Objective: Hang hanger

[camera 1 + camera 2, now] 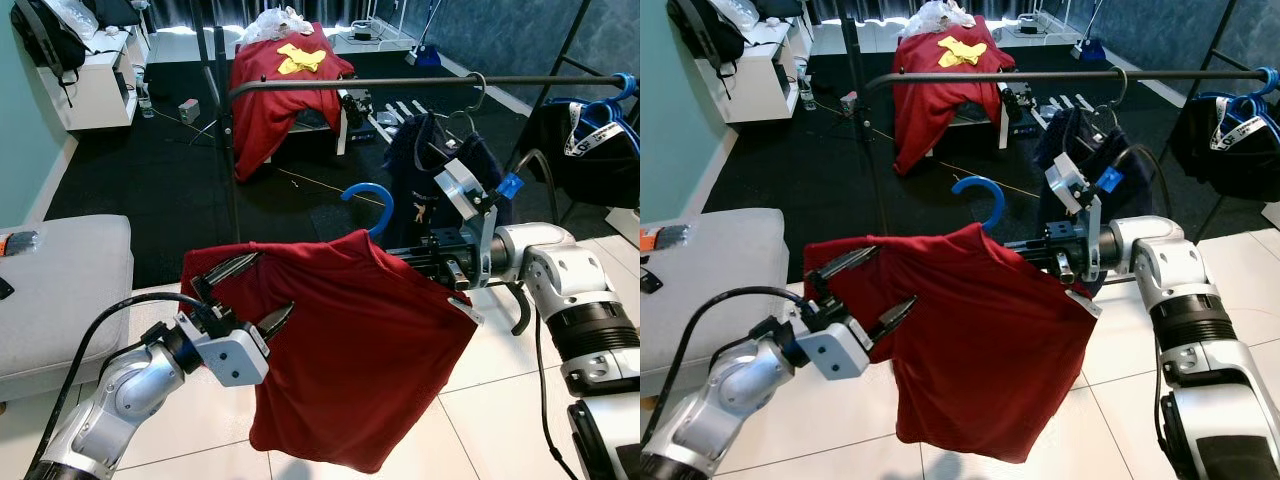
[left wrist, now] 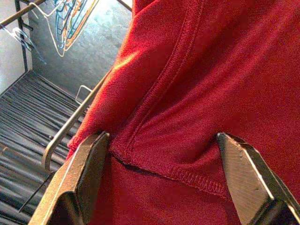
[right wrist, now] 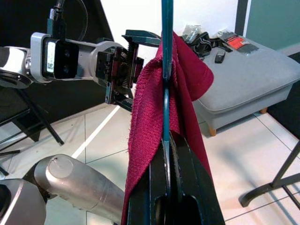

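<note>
**Red shirt on blue hanger held below the rail**

Nearest the camera, the left gripper sits at the left shoulder of the dark red knit T-shirt. Its two black fingers are spread wide, one on each side of the sleeve seam; the wrist view shows cloth between them, and whether they touch the fabric cannot be determined.

The shirt hangs spread on a blue plastic hanger, whose hook rises above the collar. The hook is free in the air, below the black metal clothes rail and not on it.

At the shirt's right shoulder, the right gripper is closed tight on the hanger's blue arm, with red cloth draped over both sides of that arm. The fingers are pressed together with the thin bar pinched between them.

Left of the robot stands a grey upholstered ottoman on the white tiled floor.

Behind the shirt, a dark navy garment hangs from the rail on a wire hanger. Further right on the rail, a black garment hangs on another blue hanger.

Beyond the rail, on dark carpet, a low table is covered by a red cloth bearing a yellow piece. A white shelf unit stands at the far left wall.
</note>
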